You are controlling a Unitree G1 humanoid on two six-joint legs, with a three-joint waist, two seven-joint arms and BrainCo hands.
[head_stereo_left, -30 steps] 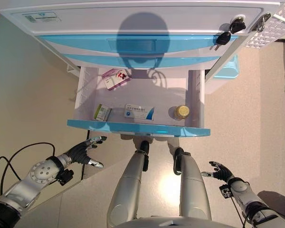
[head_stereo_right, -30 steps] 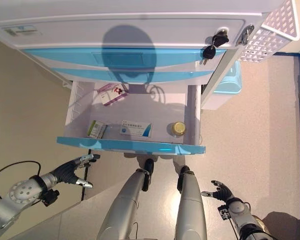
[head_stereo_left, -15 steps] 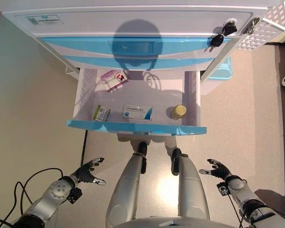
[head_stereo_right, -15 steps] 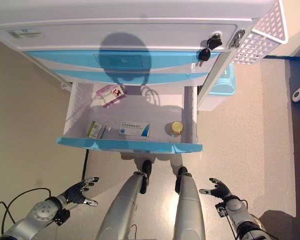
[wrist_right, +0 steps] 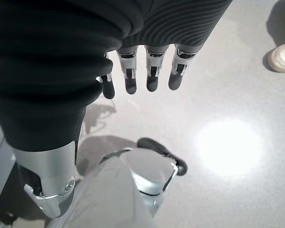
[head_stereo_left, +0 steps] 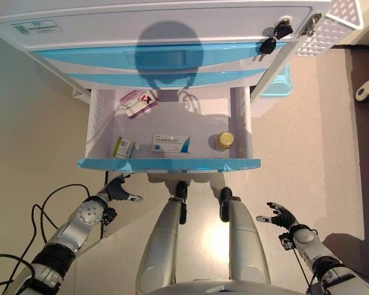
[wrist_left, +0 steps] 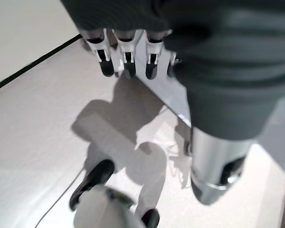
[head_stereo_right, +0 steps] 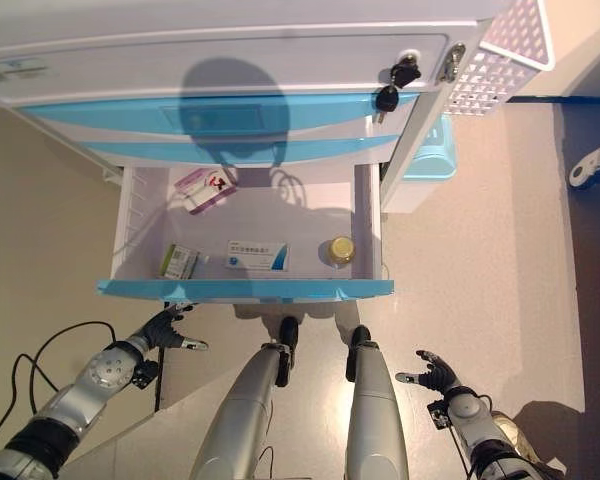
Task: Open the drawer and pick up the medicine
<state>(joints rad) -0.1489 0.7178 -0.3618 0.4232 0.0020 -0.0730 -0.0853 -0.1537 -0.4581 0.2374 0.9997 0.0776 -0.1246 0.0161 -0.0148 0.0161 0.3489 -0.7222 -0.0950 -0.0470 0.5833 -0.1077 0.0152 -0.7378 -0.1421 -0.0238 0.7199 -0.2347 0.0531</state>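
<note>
Four medicines lie in the open blue-fronted drawer (head_stereo_left: pixel 166 164) — a pink-and-white box (head_stereo_left: pixel 138 102) at the back left, a green box (head_stereo_left: pixel 123 147) front left, a white-and-blue box (head_stereo_left: pixel 171 144) in the middle, a small yellow-lidded jar (head_stereo_left: pixel 224 141) to the right. Left hand (head_stereo_left: pixel 118 189) hangs just below the drawer's front left corner, fingers relaxed, empty; right hand (head_stereo_left: pixel 279 215) is low and well apart, fingers spread, empty — keys (head_stereo_left: pixel 274 37) hang in the cabinet lock above.

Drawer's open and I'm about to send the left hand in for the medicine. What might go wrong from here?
1. The left hand sits below the drawer's blue front; lifting straight up may strike that edge.
2. Three boxes, green, blue-white and pink, plus a yellow-lidded jar share the drawer, so the wrong one may get grabbed.
3. The right hand hangs open, idle.
</note>
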